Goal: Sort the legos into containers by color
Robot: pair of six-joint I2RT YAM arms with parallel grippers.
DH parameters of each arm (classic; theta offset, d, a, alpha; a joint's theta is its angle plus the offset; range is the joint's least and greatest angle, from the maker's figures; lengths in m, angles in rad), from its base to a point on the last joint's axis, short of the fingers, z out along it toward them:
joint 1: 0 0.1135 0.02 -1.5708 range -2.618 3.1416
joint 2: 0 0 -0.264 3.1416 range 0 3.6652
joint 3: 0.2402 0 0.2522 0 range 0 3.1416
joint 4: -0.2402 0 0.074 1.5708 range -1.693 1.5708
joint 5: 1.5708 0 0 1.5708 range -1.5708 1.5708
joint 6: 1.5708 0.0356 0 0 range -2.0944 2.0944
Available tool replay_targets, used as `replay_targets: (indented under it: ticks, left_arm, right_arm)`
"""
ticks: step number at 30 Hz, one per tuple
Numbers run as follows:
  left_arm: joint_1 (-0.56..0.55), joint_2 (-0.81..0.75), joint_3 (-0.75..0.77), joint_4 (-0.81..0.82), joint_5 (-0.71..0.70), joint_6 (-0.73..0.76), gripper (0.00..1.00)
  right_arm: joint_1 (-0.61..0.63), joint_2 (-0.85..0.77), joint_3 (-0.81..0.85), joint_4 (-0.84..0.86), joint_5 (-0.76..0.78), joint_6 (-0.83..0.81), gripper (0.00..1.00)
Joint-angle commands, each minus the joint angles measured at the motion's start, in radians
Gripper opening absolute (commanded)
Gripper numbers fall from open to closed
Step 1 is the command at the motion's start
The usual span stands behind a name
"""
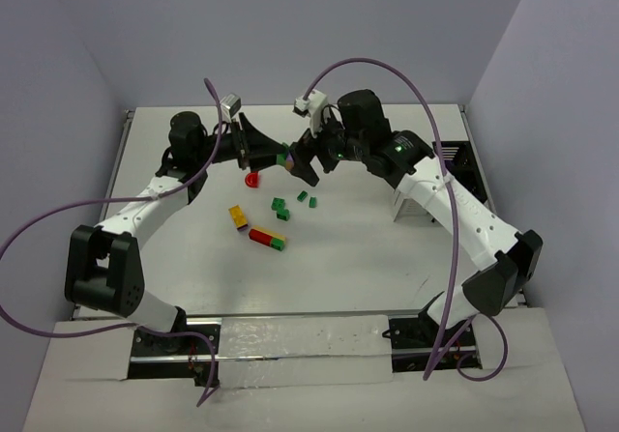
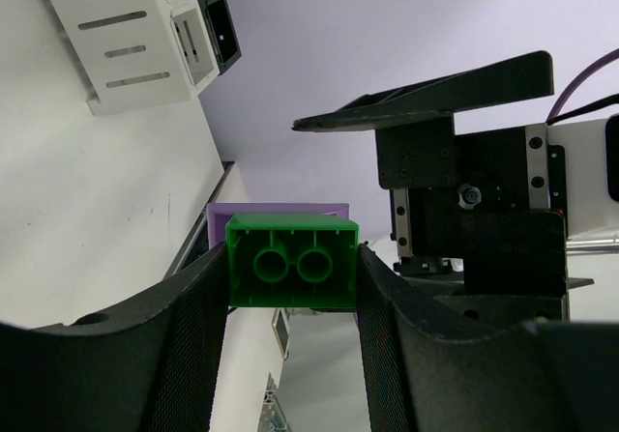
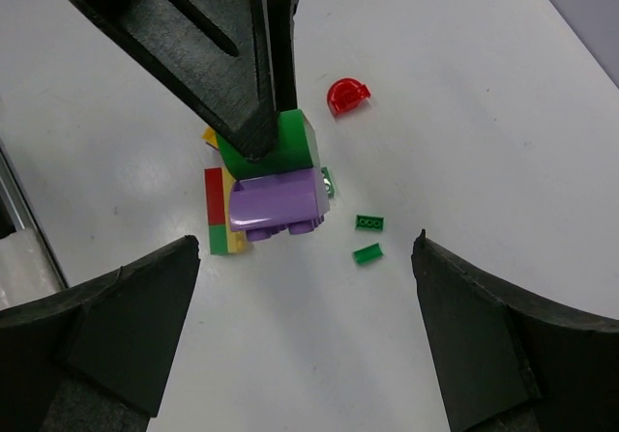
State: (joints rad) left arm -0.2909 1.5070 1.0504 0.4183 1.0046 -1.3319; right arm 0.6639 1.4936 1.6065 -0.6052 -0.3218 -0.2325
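Holding a stuck pair off the table: left gripper [image 2: 292, 302] is partway closed, its pads clamped on the two sides of the green brick [image 2: 292, 263], stud tubes facing the left wrist camera. The purple brick [image 3: 276, 203] is joined to the green one's far face and sticks out free past the fingertips. Probably gripped this way so the purple half is exposed for the other arm.

Right gripper [image 3: 305, 340] is spread wide with nothing in it. It faces the pair from about 3 o'clock in the top view, jaws either side of the purple brick but apart from it. My read: the two colors need splitting before either can be binned, so next is closing on purple and pulling.

- Risk: the small bricks may twist in the pads, or the pair may pop loose.
- Loose legos lie below the pair at about 6 o'clock: red rounded piece [image 1: 252, 179], small green pieces [image 1: 280, 205], yellow brick [image 1: 237, 216], red-yellow-green stack [image 1: 268, 239].
- Containers are at the table's 3 o'clock side: white slatted box [image 1: 416, 202], with the black tray [image 1: 455, 154] just beyond at 2 o'clock.
- No brick is seen in either; the compartments are mostly hidden.
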Motion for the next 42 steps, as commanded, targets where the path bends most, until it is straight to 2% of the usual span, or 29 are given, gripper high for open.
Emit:
replay_targets:
  ticks: [1,3,8,13,16,20,23,26,30,31,32,42]
  left_arm:
    - [-0.008,-0.041,-0.009,0.065,0.017,-0.032,0.00]
    - [-0.008,-0.039,-0.013,0.079,0.017,-0.042,0.00]
    - [-0.011,-0.033,-0.010,0.094,0.023,-0.053,0.00]
    - [-0.011,-0.031,-0.018,0.112,0.024,-0.068,0.00]
    - [-0.011,-0.031,-0.023,0.116,0.023,-0.074,0.00]
    - [-0.013,-0.030,-0.036,0.117,0.019,-0.072,0.00]
    - [-0.017,-0.026,-0.036,0.118,0.017,-0.069,0.00]
    - [-0.021,-0.027,-0.032,0.116,0.018,-0.067,0.00]
    - [-0.021,-0.028,-0.030,0.113,0.020,-0.061,0.00]
    - [-0.021,-0.030,-0.030,0.110,0.021,-0.061,0.00]
    - [-0.018,-0.030,-0.028,0.111,0.022,-0.060,0.00]
    - [0.085,-0.033,0.034,0.007,0.002,0.052,0.00]
  right_arm:
    - [0.011,0.020,0.061,-0.001,0.015,-0.019,0.95]
    - [0.016,0.028,0.069,-0.002,0.012,-0.019,0.92]
    - [0.017,0.042,0.073,0.016,0.000,-0.022,0.66]
    - [0.017,0.044,0.070,0.016,-0.025,-0.028,0.50]
    - [0.017,0.041,0.065,0.011,-0.034,-0.029,0.49]
    - [0.017,0.038,0.069,0.019,-0.046,-0.020,0.64]
    - [0.018,0.059,0.092,0.001,-0.046,-0.020,0.62]
    - [0.017,0.060,0.086,0.010,-0.048,-0.020,0.50]
    - [0.017,0.065,0.090,0.000,-0.053,-0.027,0.26]
    - [0.017,0.066,0.090,-0.008,-0.048,-0.029,0.11]
    - [0.017,0.065,0.089,-0.011,-0.047,-0.033,0.02]
    - [-0.005,-0.048,-0.048,-0.050,0.025,-0.092,0.00]
